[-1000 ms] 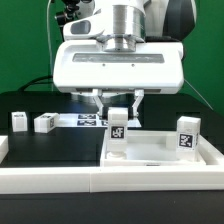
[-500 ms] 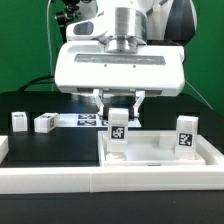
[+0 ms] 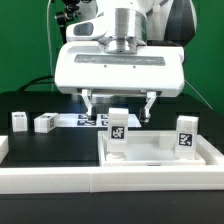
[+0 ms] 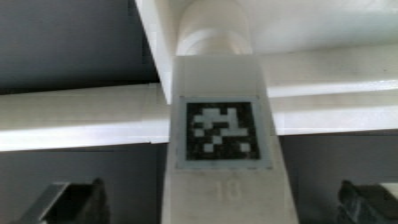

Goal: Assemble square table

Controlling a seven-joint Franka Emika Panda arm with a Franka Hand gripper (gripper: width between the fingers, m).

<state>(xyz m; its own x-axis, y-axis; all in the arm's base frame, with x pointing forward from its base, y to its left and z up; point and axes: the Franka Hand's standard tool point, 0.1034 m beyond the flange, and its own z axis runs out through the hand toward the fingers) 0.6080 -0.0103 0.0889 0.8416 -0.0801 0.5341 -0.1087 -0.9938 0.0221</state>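
One matte black work surface fills the exterior view. Its near side is edged by a long white rail, and a plain green wall stands behind it. A flat white marker board lies on the black toward the back.

The white two-finger gripper hangs over the white plastic square table top. This tray-like piece with a raised rim lies on the exterior view's right half of the surface, close against the rail. The gripper's fingers are spread wide, one on each side of a small white block leg and clear of it. That leg stands upright at the tray's corner toward the exterior view's left, its black-and-white tag facing the camera.

In the wrist view the same leg fills the middle, blurred, with dark fingertips well off to either side. The frame cuts off the arm above the gripper body, and the leg and fingers hide part of the marker board. Whether the leg is seated in the top cannot be told.

Legs number four:
- Two stand on the tray: the one under the gripper and a second leg at the exterior view's right.
- A third leg and a fourth leg sit near each other on the bare black at the exterior view's left.

One table top and one gripper show.
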